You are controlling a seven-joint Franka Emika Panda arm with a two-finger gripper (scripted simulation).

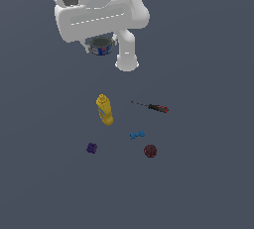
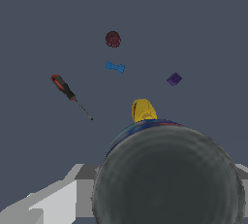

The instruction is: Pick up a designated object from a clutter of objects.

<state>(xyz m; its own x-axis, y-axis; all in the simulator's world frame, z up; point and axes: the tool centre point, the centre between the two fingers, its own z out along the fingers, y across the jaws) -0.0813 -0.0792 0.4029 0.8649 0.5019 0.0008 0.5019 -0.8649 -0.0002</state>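
Note:
The round can (image 1: 101, 47) has a dark grey-green top and a blue label with white and red marks. It hangs under the white hand, and my gripper (image 1: 101, 44) is shut on it. In the wrist view the can's top (image 2: 167, 179) fills the near part of the picture, with a sliver of blue rim showing. A grey finger (image 2: 72, 194) flanks it on each side. The fingertips show at the can's sides. The other objects of the clutter lie apart from it on the dark surface, small and distant in the wrist view.
On the surface lie a yellow bottle (image 1: 104, 109) (image 2: 143, 109), a red-black-handled screwdriver (image 1: 153, 107) (image 2: 65, 89), a blue piece (image 1: 137, 135) (image 2: 115, 66), a purple cube (image 1: 92, 147) (image 2: 174, 79) and a dark red ball (image 1: 150, 150) (image 2: 113, 39). The arm's white base (image 1: 127, 60) stands behind.

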